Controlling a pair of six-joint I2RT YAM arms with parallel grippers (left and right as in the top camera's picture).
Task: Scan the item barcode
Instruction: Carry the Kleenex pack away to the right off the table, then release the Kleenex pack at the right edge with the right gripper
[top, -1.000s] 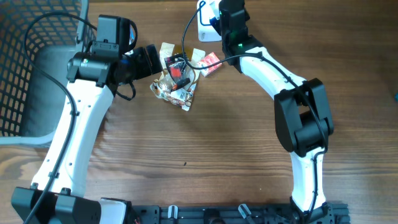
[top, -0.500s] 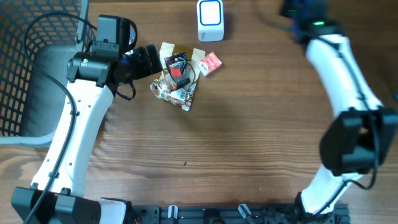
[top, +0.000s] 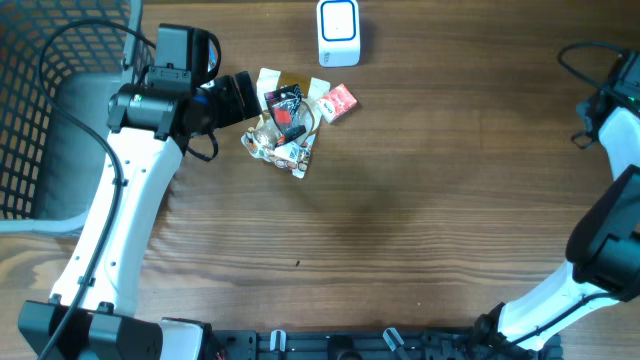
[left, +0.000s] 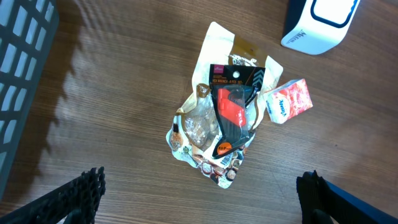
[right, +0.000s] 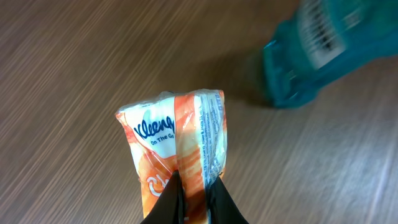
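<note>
The left arm rises from its base at the desk's near-left corner and runs up the left side, its wrist bent to point right. The left gripper faces down at the desk with its jaws spread wide, one fingertip at each lower corner of the wrist view. The right arm climbs from the near edge along the right edge, partly out of frame. The right gripper is pinched tight on a Kleenex tissue packet.

The tissue pack is orange and white, the table brown wood-grain.
</note>
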